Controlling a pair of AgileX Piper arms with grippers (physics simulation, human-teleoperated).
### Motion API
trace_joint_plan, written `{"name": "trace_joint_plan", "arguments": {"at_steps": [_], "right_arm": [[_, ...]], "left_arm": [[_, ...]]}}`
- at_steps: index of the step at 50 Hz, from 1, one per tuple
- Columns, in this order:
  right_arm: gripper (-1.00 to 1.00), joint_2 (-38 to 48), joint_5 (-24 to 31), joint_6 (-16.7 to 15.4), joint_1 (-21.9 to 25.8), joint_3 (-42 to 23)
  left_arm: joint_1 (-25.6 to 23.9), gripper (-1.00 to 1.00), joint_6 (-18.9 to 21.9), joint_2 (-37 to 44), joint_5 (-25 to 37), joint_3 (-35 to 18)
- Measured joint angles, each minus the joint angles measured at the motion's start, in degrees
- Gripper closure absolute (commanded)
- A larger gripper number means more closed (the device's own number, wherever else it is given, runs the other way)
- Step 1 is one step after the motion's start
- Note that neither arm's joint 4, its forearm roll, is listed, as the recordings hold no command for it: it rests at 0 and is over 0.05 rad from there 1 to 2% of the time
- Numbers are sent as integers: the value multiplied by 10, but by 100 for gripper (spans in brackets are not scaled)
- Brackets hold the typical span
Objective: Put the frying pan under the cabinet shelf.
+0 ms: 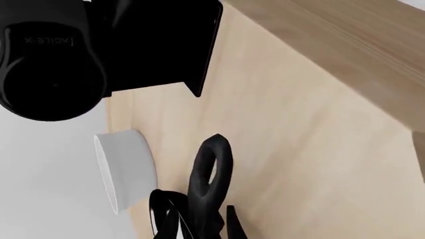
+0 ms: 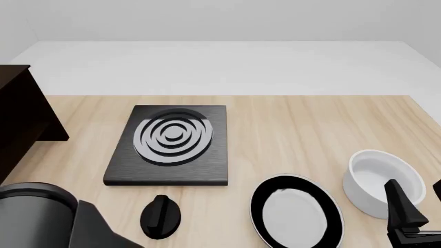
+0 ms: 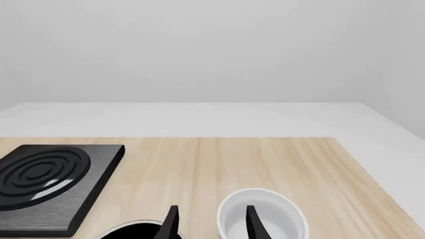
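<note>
i see one frying pan (image 2: 296, 214) on the table (image 2: 289, 129) near its front edge, right of centre, lying flat with its pale inside up. its handle is cut off by the bottom of the front view, so i cannot tell from there which way its long axis runs. in the left wrist view a thin black looped handle (image 1: 211, 174) shows beside the white bowl (image 1: 126, 169).

the cabinet shelf (image 2: 24, 116) stands at the table's far left, well apart from the pan.

the only writing i can read is "agilex", mirrored, on the black arm housing (image 1: 47, 64) in the left wrist view.

there is one white bowl (image 2: 382, 181), just right of the pan, and one black square slab (image 2: 172, 144) with grey rings at mid-table.

my right gripper (image 3: 209, 221) hangs with its fingers (image 3: 171, 221) parted, holding nothing, above the bowl's near rim. the left gripper's fingertips show at the bottom of the left wrist view; i cannot tell whether it holds anything.
</note>
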Motion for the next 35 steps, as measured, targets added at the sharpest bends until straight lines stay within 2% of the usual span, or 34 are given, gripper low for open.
{"name": "trace_joint_plan", "arguments": {"at_steps": [16,17,35], "right_arm": [[-100,0,0,0,0,0],[-100,0,0,0,0,0],[-100,0,0,0,0,0]], "left_arm": [[3,-100,-15,11,18,-26],[3,100,-18,11,19,-26],[5,100,-24,16,18,-34]]}}
